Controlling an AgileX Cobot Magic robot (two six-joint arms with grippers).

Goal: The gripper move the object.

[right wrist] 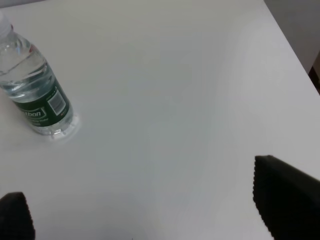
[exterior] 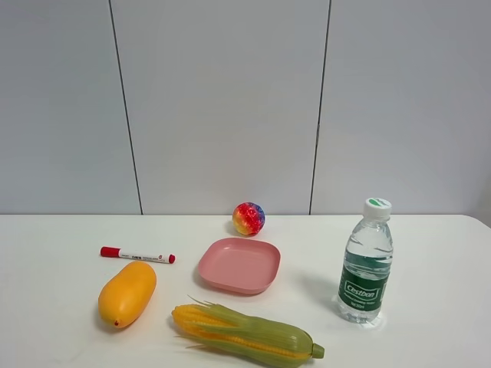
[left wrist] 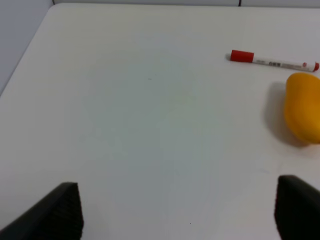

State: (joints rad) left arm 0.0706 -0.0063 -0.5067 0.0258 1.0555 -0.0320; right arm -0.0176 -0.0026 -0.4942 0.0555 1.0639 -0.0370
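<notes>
lying ridged and long, corn cob (exterior: 245,335) untouched; both hands (left wrist: 175,210) (right wrist: 145,210) spread wide.

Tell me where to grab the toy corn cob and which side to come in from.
Grip the toy corn cob around its thick middle, coming straight down from above with the end effector's fingers set across its long axis. It lies flat on the table, angled, leafy tips toward the mango and stem toward the water bottle. The middle probably balances best, and both long sides look clear.
</notes>
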